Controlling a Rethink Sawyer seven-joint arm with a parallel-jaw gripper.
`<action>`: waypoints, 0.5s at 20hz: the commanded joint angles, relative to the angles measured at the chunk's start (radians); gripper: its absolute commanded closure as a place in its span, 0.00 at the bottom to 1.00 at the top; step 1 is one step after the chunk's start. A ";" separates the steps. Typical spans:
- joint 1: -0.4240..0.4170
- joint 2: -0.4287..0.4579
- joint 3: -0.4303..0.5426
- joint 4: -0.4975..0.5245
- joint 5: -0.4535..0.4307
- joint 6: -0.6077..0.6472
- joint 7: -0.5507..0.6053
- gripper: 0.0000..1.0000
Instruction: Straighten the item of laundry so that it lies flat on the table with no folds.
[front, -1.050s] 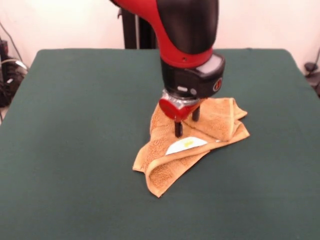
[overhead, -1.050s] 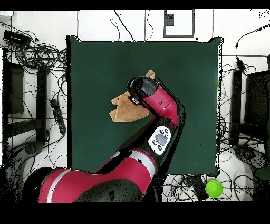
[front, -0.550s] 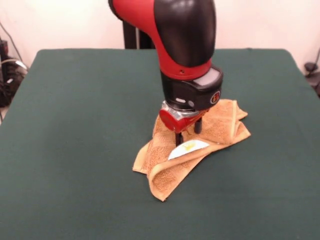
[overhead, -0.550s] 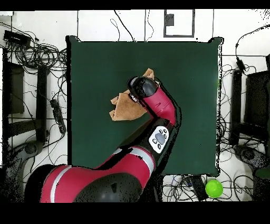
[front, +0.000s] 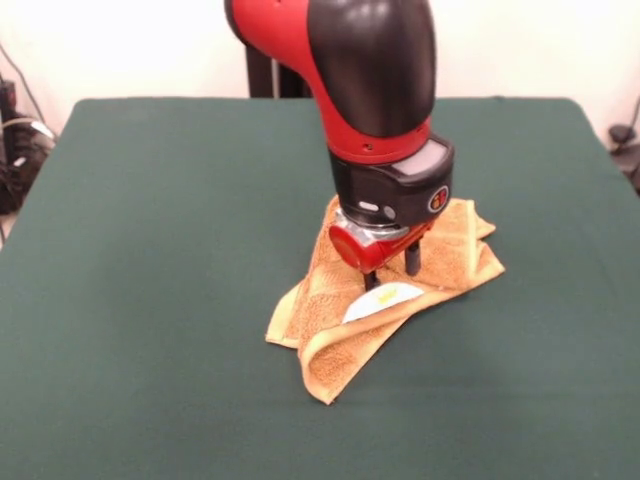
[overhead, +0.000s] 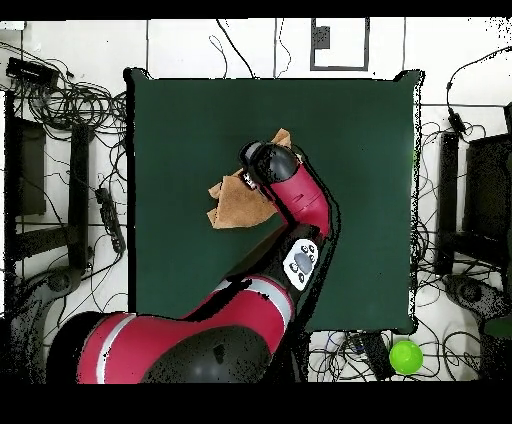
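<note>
the orange-tan terry towel (front: 400, 285) sits a bit right of centre in the front view, on the dark green table (front: 150, 250), and it's bunched up, with a fold rolled over at its lower left corner. the white tag (front: 385, 302) peeks out near the middle. the gripper (front: 392, 273) is right down on it, two dark fingers (front: 412, 260) set wide apart, tips touching the cloth. they're not actually pinching any of it. in the overhead view the towel (overhead: 235, 203) pokes out left of the red arm (overhead: 295, 195).

Gripper (front: 392, 274) down on crumpled towel (front: 345, 320), jaws apart; white tag (front: 383, 300) exposed; green bench (front: 150, 250).
</note>
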 joint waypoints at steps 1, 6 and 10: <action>0.026 -0.064 0.178 0.041 0.033 0.091 0.302 0.00; 0.013 -0.143 0.172 0.102 0.015 0.191 0.295 0.00; 0.017 -0.196 0.166 0.127 0.007 0.246 0.316 0.00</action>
